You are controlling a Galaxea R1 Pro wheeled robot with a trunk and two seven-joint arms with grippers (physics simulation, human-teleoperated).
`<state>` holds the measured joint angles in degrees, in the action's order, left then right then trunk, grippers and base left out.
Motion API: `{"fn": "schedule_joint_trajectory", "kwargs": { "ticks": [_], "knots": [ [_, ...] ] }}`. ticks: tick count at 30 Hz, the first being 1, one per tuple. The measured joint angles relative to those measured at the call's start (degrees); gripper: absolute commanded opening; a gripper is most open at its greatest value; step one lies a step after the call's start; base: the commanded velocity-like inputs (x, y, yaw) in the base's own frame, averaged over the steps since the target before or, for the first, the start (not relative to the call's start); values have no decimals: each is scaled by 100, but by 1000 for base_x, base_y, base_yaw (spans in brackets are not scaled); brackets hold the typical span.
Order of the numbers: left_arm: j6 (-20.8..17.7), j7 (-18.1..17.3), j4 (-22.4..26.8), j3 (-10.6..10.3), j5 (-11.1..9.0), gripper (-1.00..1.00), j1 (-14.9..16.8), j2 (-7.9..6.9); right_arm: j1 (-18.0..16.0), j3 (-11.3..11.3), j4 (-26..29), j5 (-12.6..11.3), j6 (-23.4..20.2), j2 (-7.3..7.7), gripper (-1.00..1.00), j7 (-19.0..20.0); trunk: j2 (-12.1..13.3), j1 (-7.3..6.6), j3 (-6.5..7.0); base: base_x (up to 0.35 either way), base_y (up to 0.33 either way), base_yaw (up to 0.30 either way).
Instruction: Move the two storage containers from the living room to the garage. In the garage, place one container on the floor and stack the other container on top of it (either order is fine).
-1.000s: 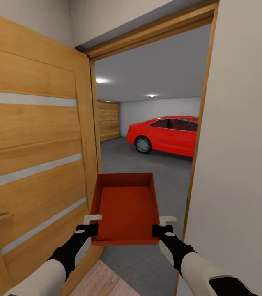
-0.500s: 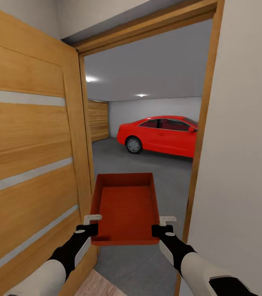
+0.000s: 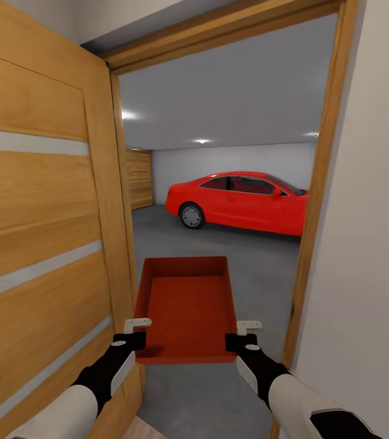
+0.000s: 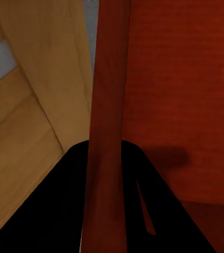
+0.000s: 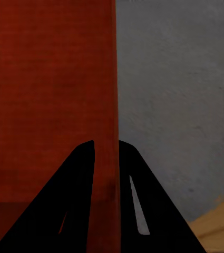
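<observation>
An orange-red storage container (image 3: 185,311) is held level in the doorway, its side walls clamped by the left tool (image 3: 135,332) and right tool (image 3: 243,334); beyond, the garage's grey floor (image 3: 219,244) (red car (image 3: 240,201) parked) is seen past the open door (image 3: 42,231).

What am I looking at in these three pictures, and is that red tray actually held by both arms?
The big picture comes from the robot's head, looking down over its two arms. Each arm ends in a pincer. The left pincer and the right pincer each clamp a side wall of one orange-red storage container, carried level and empty. The two small pictures come from cameras at the wrists: each shows dark fingers astride a container wall. The robot stands in a doorway, with an open wooden door at its left. Ahead lie the garage's grey floor and a red car.
</observation>
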<state>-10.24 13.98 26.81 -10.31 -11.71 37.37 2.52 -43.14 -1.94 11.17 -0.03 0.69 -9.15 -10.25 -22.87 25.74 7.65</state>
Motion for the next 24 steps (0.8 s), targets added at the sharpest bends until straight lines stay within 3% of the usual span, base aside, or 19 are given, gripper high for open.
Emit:
{"fn": "schedule_joint_trajectory", "kwargs": {
  "ticks": [5,24],
  "knots": [
    [4,0,-1,4,0,-100,0,1,-2,-3,0,0,1,0,-100,-1,0,0,0,209,188,-43],
    [8,0,-3,1,1,-100,2,2,-1,-2,2,0,5,1,-100,-1,0,0,0,209,188,-236]
  ]
}}
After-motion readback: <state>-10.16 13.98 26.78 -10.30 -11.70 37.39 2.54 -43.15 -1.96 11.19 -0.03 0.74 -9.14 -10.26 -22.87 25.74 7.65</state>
